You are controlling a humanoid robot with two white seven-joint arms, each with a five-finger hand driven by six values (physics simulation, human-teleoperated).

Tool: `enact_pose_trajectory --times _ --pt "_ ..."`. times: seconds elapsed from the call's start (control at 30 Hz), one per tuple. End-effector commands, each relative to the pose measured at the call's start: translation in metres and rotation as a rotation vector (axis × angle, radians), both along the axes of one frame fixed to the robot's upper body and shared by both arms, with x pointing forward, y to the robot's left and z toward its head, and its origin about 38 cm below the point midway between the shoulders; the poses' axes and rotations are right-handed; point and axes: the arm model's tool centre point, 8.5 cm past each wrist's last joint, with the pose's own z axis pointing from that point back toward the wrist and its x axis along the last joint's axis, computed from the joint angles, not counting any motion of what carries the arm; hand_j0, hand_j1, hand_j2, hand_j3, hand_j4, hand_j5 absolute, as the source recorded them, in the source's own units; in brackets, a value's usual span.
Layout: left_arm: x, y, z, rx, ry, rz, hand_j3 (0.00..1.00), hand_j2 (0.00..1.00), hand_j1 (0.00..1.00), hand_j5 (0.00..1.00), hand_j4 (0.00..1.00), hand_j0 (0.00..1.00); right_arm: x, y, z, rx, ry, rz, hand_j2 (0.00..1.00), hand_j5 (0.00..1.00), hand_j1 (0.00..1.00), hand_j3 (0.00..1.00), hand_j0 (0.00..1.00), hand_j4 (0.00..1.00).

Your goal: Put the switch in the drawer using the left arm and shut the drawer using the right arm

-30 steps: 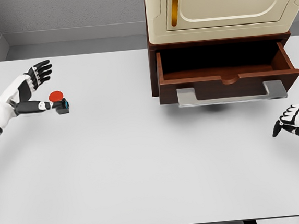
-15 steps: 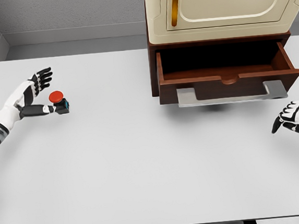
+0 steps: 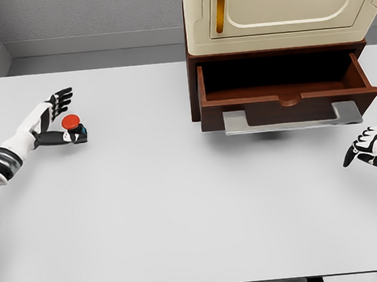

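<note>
The switch (image 3: pixel 75 126), a small dark box with a red round button on top, sits on the white table (image 3: pixel 180 201) at the far left. My left hand (image 3: pixel 57 116) is around it with spread fingers: the thumb lies along its near side and touches it, the other fingers stand behind it. The brown drawer (image 3: pixel 284 99) is pulled open at the upper right, its inside dark, with a grey handle (image 3: pixel 292 119) on its front. My right hand (image 3: pixel 373 151) hovers near the right edge, below the drawer, fingers loosely curled and holding nothing.
A cream cabinet (image 3: pixel 276 8) with a gold handle stands on top of the drawer unit. A grey wall runs behind the table.
My left forearm has dropped lower and the hand has closed in on the switch, which has stayed put. The right hand has barely moved.
</note>
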Motion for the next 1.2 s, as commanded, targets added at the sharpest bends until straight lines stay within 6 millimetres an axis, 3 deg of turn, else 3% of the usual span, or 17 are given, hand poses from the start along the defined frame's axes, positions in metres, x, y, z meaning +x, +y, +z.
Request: enact_pose_trajectory --times 0.0,0.13,0.27,0.33,0.87,1.17 --pt "-0.0010 0.0008 -0.0080 0.004 0.021 0.008 1.00 1.00 1.00 1.00 1.00 1.00 0.0004 -0.0006 0.0007 0.004 0.001 -0.003 0.46 0.46 0.46 0.46 0.46 0.46" --pt "-0.0004 0.0014 -0.0081 0.007 0.022 0.010 0.91 0.91 0.91 0.91 0.91 0.91 0.0007 -0.0006 0.0011 0.004 -0.001 -0.003 0.46 0.46 0.46 0.46 0.46 0.46" --pt "-0.0006 0.0024 -0.0084 0.027 0.025 0.008 0.91 0.91 0.91 0.91 0.91 0.91 0.0008 -0.0010 0.0009 0.002 -0.001 -0.004 0.45 0.45 0.45 0.45 0.45 0.45" --pt "-0.0005 0.0026 -0.0077 0.027 0.023 0.009 0.78 0.78 0.78 0.78 0.78 0.78 0.0007 -0.0010 0.0007 0.001 0.000 -0.003 0.46 0.46 0.46 0.46 0.46 0.46" --pt "-0.0067 0.0044 -0.0136 0.040 0.038 0.004 0.73 0.73 0.73 0.73 0.73 0.73 0.0003 -0.0001 0.0007 0.003 0.001 -0.001 0.46 0.46 0.46 0.46 0.46 0.46" --pt "-0.0085 0.0048 -0.0157 0.036 0.043 0.004 0.58 0.58 0.58 0.58 0.58 0.58 0.0004 -0.0006 0.0005 0.003 0.002 -0.003 0.45 0.45 0.45 0.45 0.45 0.45"
